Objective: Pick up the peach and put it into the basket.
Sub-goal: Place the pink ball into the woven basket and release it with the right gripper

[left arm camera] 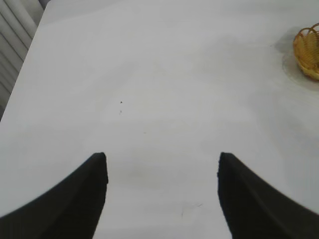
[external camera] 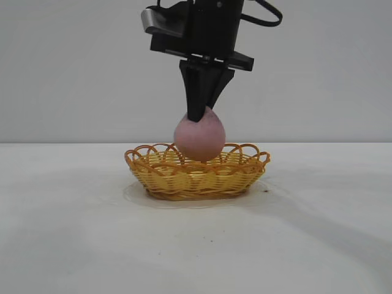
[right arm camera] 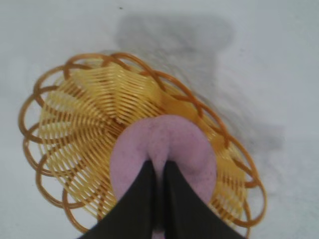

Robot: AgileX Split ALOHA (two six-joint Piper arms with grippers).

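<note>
The peach (external camera: pixel 199 135) hangs at centre frame, its top pinched by the right gripper (external camera: pixel 199 116) pointing down, low over the basket (external camera: pixel 197 178), likely for release. The left gripper (left arm camera: pixel 162 172) sits spread and empty, far off.

the peach (external camera: pixel 199 136) hangs over the basket (external camera: pixel 197 173), which sits on the table (external camera: pixel 73 233).
</note>
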